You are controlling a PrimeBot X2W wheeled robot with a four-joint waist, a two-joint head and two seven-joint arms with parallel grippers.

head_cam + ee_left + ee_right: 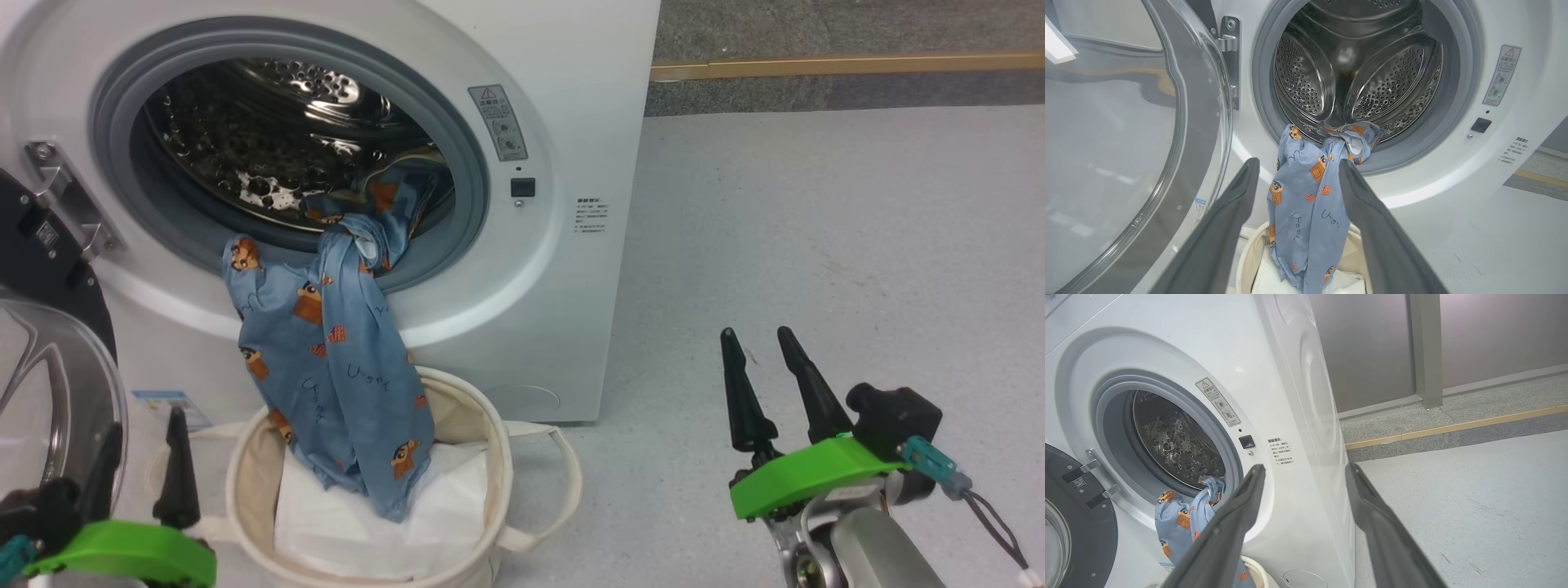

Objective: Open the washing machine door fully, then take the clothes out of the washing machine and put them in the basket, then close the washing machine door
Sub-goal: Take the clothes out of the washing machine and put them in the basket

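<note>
Two hands are spread wide and hold nothing. The left hand sits low beside the basket, close to the glass of the washing machine door, which stands swung out to the left. The right hand hangs over bare floor, right of the washing machine. The clothes drape over the gasket's lower lip and down into the basket, ending on a white sheet. The left wrist view looks straight into the drum. The right wrist view catches the machine's side panel and a wall behind.
</note>
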